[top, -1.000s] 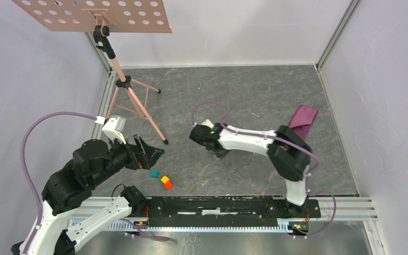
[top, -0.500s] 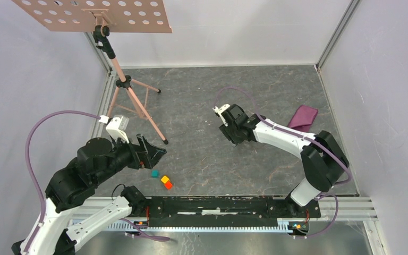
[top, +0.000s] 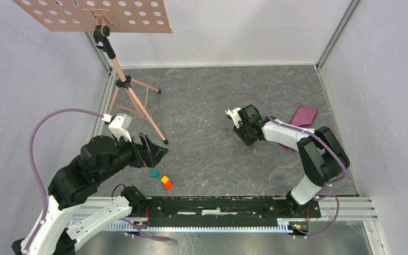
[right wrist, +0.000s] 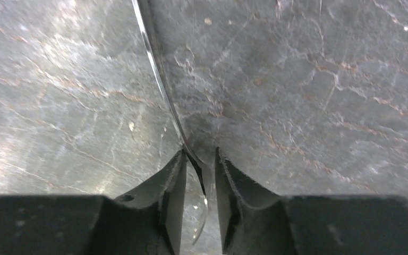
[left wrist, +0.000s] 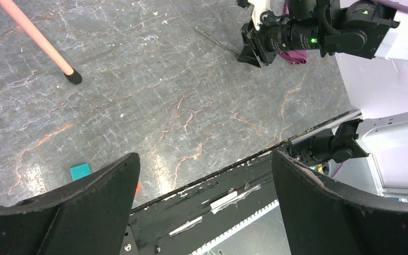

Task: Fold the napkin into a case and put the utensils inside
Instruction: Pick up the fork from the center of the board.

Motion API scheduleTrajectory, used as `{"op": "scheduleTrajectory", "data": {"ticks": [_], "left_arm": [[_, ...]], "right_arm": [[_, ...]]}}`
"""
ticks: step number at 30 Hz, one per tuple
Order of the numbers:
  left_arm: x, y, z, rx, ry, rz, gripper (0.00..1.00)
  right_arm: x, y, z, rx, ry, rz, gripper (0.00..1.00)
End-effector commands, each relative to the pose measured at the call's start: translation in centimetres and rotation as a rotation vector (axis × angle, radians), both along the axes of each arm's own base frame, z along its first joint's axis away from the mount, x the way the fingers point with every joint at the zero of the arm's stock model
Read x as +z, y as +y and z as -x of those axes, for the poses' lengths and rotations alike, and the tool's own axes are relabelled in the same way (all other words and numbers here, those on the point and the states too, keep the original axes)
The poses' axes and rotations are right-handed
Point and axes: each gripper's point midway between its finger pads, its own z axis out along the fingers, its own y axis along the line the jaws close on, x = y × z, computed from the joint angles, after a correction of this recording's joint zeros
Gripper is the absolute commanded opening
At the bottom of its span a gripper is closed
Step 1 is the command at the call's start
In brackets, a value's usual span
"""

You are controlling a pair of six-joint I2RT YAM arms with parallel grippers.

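Observation:
The plum-purple napkin [top: 304,115] lies folded small at the right of the floor, behind my right forearm; a corner of it shows in the left wrist view [left wrist: 292,56]. My right gripper [top: 244,138] is low at the table's middle right. Its jaws [right wrist: 199,154] are nearly closed on one slim dark utensil [right wrist: 159,79], which runs out ahead of the fingers over the floor [top: 232,134]. I see no second utensil. My left gripper [top: 156,151] hangs open and empty above the near left [left wrist: 204,156].
A pink tripod stand [top: 133,101] with a perforated plate stands at the back left; one foot [left wrist: 74,78] is near my left gripper. Teal [top: 154,173], yellow [top: 164,179] and orange [top: 168,185] blocks lie near the front rail [top: 218,204]. Walls enclose the floor.
My right arm has swung right and drawn back, its gripper moving from the table's middle to the middle right, where it is now closing on the utensil. The left gripper has barely moved.

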Motion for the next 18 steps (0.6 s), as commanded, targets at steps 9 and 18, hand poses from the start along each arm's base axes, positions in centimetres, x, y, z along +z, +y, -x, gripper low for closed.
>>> {"op": "scheduleTrajectory", "data": {"ticks": [9,18], "left_arm": [[0.6,-0.5,-0.2,-0.005,-0.016,0.029,1.0],[0.3,-1.5,-0.5,-0.03,-0.005,0.045,1.0]], "right_arm": [[1.2,10.0,6.0,0.115,0.341,-0.804,0.0],[-0.1,9.3,7.3,-0.043,0.289,-0.874,0.26]]}}
